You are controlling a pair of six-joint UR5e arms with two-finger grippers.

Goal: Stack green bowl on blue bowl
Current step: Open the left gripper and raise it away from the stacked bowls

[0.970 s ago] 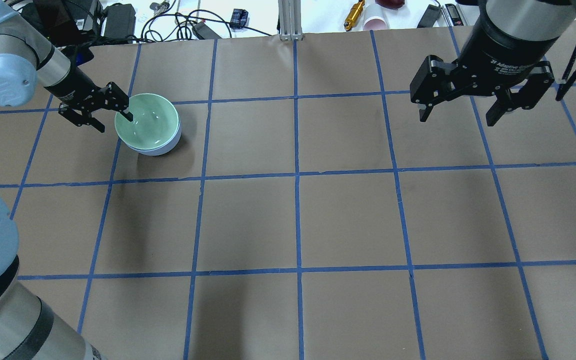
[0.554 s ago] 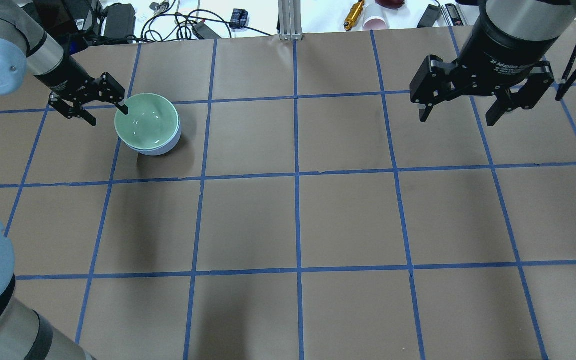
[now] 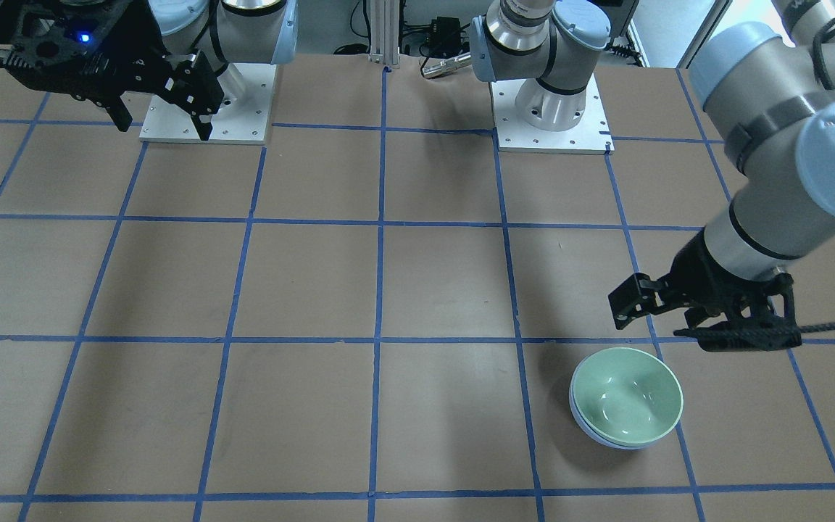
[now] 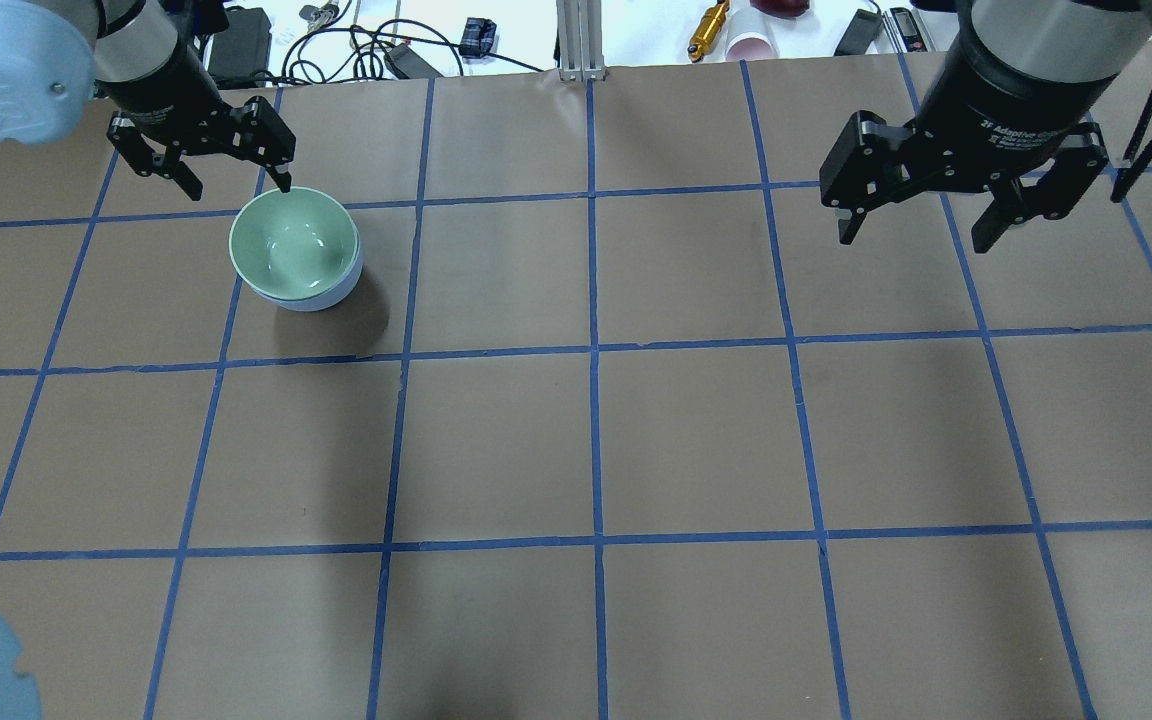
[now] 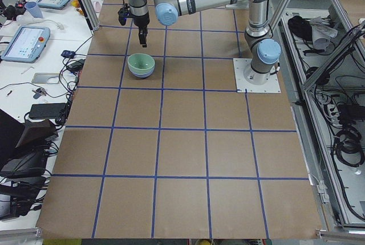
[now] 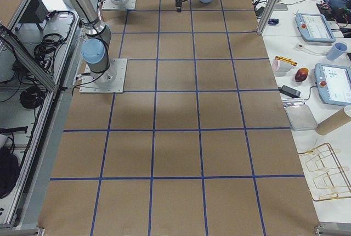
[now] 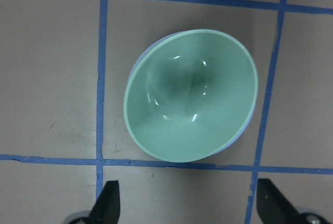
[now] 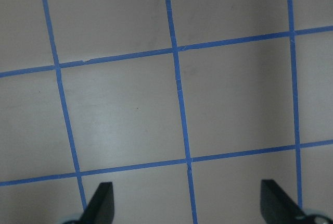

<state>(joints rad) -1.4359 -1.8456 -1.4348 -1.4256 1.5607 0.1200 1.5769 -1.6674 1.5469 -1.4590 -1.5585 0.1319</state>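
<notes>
The green bowl (image 4: 294,241) sits nested inside the blue bowl (image 4: 321,300), of which only a thin outer band shows. They stand on the brown table at the far left. The stack also shows in the front-facing view (image 3: 628,395) and in the left wrist view (image 7: 191,95). My left gripper (image 4: 236,186) is open and empty, raised above and behind the bowls, touching neither. My right gripper (image 4: 919,232) is open and empty, hovering over the far right of the table.
The table (image 4: 596,440) is brown with a blue tape grid. Cables, a power brick (image 4: 238,40), a gold cylinder (image 4: 708,28) and a pink cup (image 4: 751,45) lie beyond the far edge. The two arm bases (image 3: 549,109) stand at the robot's side.
My left gripper has lifted off the green bowl's rim and drawn back toward the far edge. The bowls stay nested and still. The right arm has not moved.
</notes>
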